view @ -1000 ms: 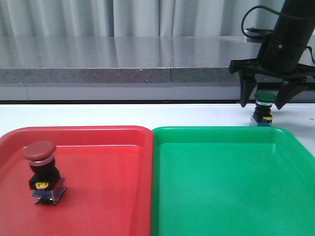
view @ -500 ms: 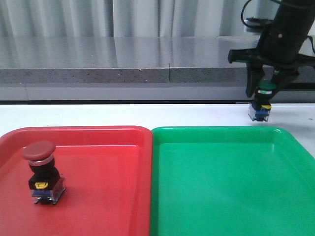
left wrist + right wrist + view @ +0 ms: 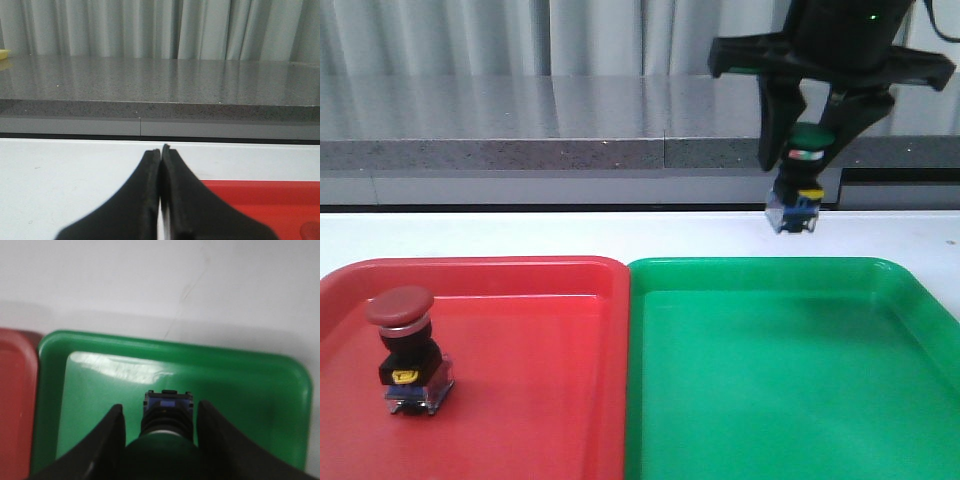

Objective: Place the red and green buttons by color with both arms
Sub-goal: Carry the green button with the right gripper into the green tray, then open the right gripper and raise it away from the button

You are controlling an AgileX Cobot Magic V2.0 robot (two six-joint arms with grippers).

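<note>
My right gripper [image 3: 807, 150] is shut on the green button [image 3: 800, 178] by its cap and holds it in the air over the far edge of the green tray [image 3: 790, 400]. In the right wrist view the green button [image 3: 166, 417] hangs between the fingers [image 3: 107, 440] above the green tray [image 3: 100, 390]. The red button [image 3: 406, 350] stands upright in the red tray [image 3: 540, 400], near its left side. My left gripper [image 3: 161, 152] is shut and empty over the white table, beside the red tray [image 3: 260, 200]; it does not show in the front view.
The two trays lie side by side at the front of the white table [image 3: 520, 235]. A grey ledge [image 3: 520, 150] and curtains run along the back. The red tray's edge also shows in the right wrist view [image 3: 15, 390].
My right gripper has closed on the green button, lifted it off the table and carried it left and toward the green tray. The red button has not moved.
</note>
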